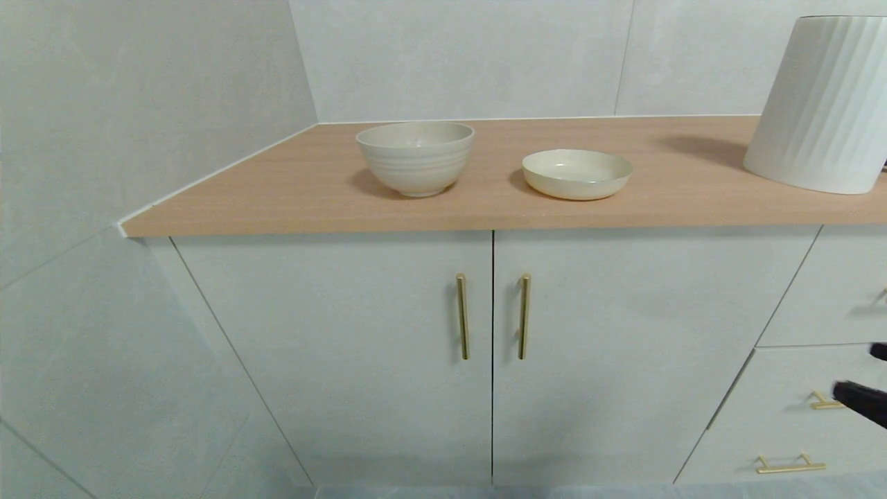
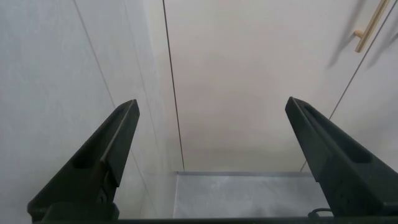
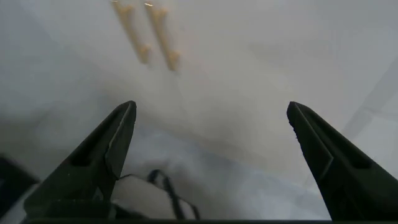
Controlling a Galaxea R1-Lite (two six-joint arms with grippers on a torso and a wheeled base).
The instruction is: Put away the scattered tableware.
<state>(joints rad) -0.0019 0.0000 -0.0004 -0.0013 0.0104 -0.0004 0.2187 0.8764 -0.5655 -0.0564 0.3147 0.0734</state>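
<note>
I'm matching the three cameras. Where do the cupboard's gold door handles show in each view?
Head view: gold door handles, centre, flanking the door seam under the counter.
Left wrist view: one handle, at the frame's edge beyond the open fingers.
Right wrist view: both handles, beyond the open fingers.
Shared landmark: the white cupboard door.

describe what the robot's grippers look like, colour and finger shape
Both grippers are matt black. The left gripper has two long fingers shaped like wedges, broad at the base and tapering to blunt tips, each with a shallow recessed groove along its upper side. The right gripper looks the same. A thin dark cable loops near its base.
</note>
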